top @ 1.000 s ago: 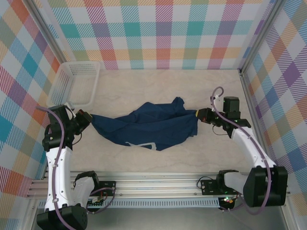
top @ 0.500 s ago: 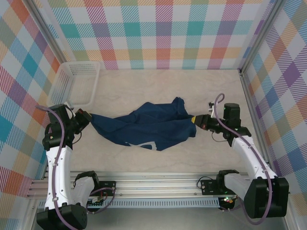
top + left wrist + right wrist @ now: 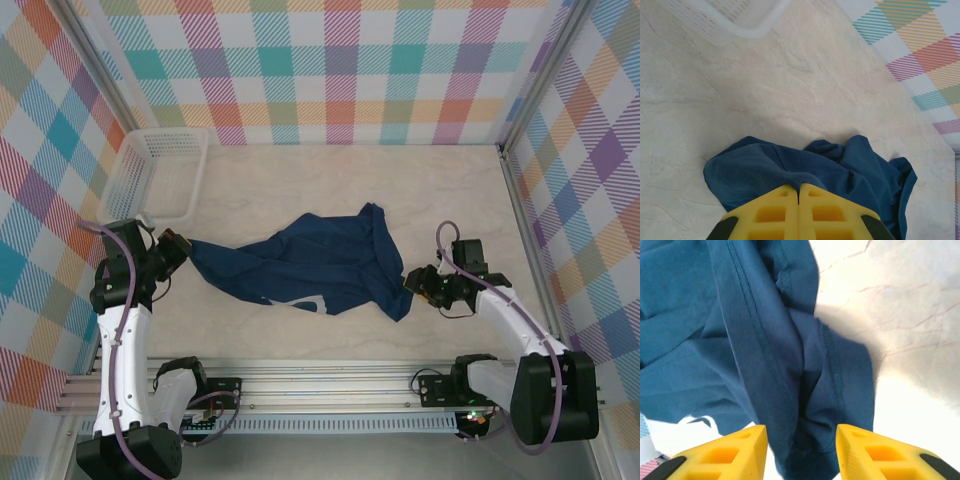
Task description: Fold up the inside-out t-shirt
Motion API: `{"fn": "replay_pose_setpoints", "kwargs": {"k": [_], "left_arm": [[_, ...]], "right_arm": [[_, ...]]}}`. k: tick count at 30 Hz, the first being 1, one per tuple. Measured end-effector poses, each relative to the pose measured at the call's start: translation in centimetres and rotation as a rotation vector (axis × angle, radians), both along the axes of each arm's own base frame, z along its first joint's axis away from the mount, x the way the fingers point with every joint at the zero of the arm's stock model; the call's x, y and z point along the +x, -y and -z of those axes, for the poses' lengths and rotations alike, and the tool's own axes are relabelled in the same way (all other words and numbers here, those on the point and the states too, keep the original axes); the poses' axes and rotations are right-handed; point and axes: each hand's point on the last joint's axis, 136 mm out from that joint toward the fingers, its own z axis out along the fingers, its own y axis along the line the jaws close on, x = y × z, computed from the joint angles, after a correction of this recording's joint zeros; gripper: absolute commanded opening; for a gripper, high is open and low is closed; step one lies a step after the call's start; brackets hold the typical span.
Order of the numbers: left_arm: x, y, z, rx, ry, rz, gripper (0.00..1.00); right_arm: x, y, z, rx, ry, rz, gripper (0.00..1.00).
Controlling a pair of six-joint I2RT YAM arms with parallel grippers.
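Observation:
The inside-out t-shirt [image 3: 300, 265] is dark navy and lies crumpled across the middle of the table, with seams showing. At its left end my left gripper [image 3: 184, 246] is shut on a pinch of the fabric. In the left wrist view the yellow fingers [image 3: 775, 215] meet with a fold of the t-shirt [image 3: 840, 165] caught between them. My right gripper [image 3: 411, 283] sits at the garment's near right corner. Its jaws stand open in the right wrist view, with the t-shirt [image 3: 765, 340] hanging loose in the gap of the right gripper [image 3: 802, 440].
A white mesh basket [image 3: 165, 135] stands at the back left, also seen in the left wrist view as the basket [image 3: 735, 20]. Plaid walls [image 3: 340, 70] enclose the table on three sides. A metal rail [image 3: 330, 385] runs along the near edge.
My right gripper has swung nearer and slightly left, dragging the t-shirt's right corner with it, and its jaws have opened. The left gripper has stayed put, still shut on the fabric.

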Motion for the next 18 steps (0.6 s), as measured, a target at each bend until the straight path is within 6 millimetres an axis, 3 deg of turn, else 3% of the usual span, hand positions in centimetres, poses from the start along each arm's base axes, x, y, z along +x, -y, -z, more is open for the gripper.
{"fn": "replay_pose_setpoints", "kwargs": {"k": [4, 9, 15, 18], "left_arm": [[0.0, 0.0, 0.0, 0.0, 0.0, 0.0, 0.0], [0.0, 0.0, 0.0, -0.001, 0.0, 0.001, 0.0], [0.0, 0.1, 0.0, -0.002, 0.001, 0.003, 0.0], [0.0, 0.1, 0.0, -0.002, 0.001, 0.003, 0.0]], "right_arm": [[0.8, -0.6, 0.2, 0.008, 0.0, -0.029, 0.51], [-0.4, -2.9, -0.1, -0.006, 0.023, -0.139, 0.54], [-1.3, -3.5, 0.4, -0.048, 0.013, -0.186, 0.41], [-1.7, -3.8, 1.3, -0.064, -0.022, -0.203, 0.28]]}}
